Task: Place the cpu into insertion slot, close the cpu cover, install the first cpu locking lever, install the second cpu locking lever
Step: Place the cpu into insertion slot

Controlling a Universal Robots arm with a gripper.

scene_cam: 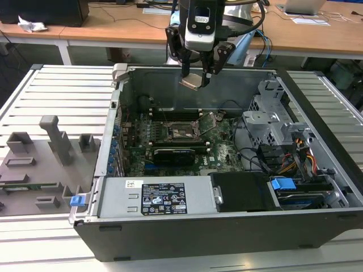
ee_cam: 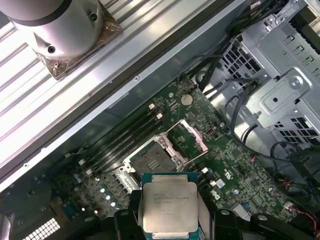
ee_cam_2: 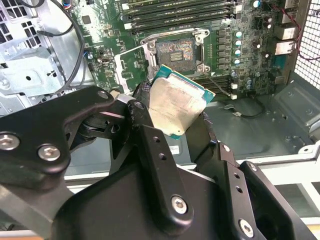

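Cpu (ee_cam: 169, 206) aslant in claw (scene_cam: 196, 78), well above open socket (scene_cam: 184, 134).

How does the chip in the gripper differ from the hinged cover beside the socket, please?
The chip is a solid plate, whereas the cover is a frame with an open middle. The chip is held in the air above the board by the gripper, shut on its edges, whereas the cover sits on the board, swung open off the socket. Both are square and silvery.
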